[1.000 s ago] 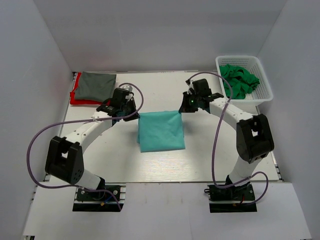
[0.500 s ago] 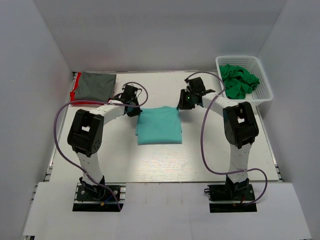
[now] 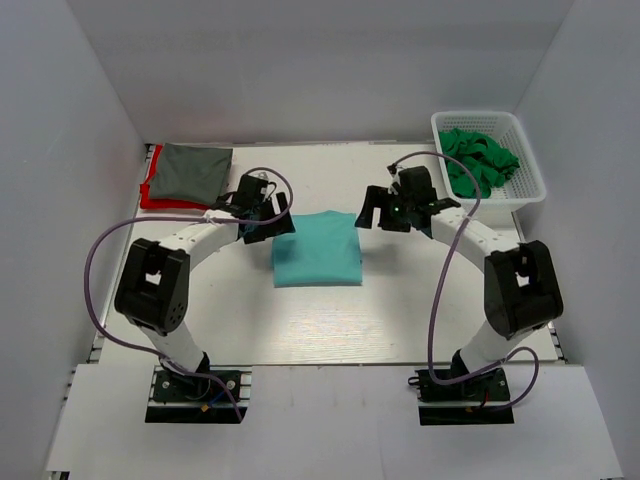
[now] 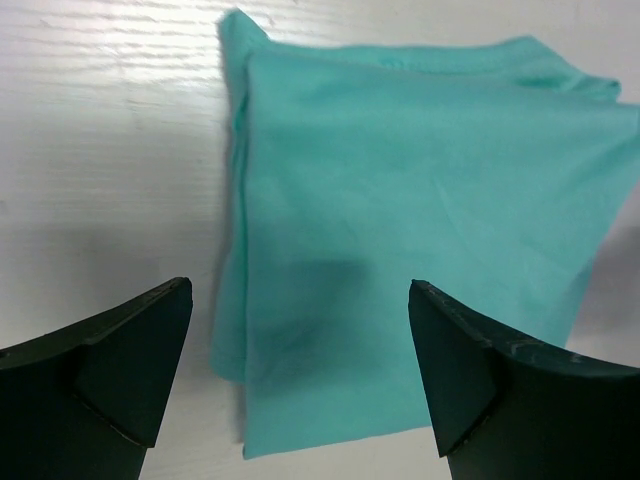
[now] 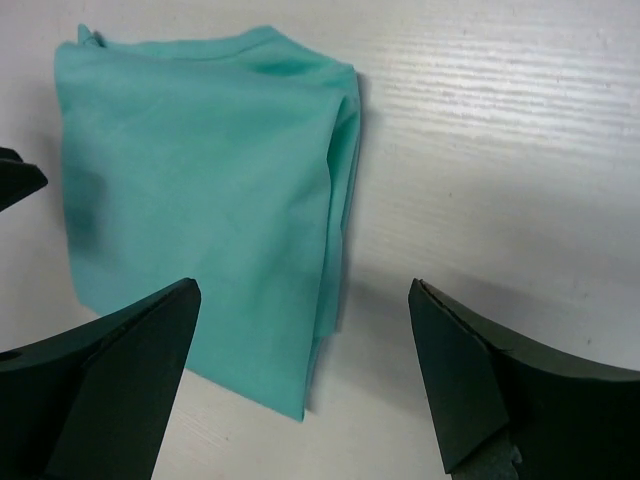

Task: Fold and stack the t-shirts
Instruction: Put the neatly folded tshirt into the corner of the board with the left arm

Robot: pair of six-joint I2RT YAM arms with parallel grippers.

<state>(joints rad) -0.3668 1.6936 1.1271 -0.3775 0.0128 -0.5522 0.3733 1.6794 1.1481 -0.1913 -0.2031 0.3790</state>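
A light teal t-shirt (image 3: 317, 248) lies folded into a rectangle in the middle of the table; it fills much of the left wrist view (image 4: 420, 220) and the left part of the right wrist view (image 5: 200, 200). My left gripper (image 3: 262, 215) hovers at the shirt's far left corner, open and empty (image 4: 300, 370). At the far right corner hangs my right gripper (image 3: 385, 208), also open and empty (image 5: 305, 375). A dark grey folded shirt (image 3: 193, 170) lies on a red one (image 3: 155, 200) at the back left. Bright green shirts (image 3: 478, 160) are heaped in the basket.
The white lattice basket (image 3: 530, 185) stands at the back right corner. White walls enclose the table on three sides. Purple cables loop off both arms.
Both grippers let go of the teal shirt's far corners and opened wide. The shirt settled flat on the table, and both arms drew slightly apart.
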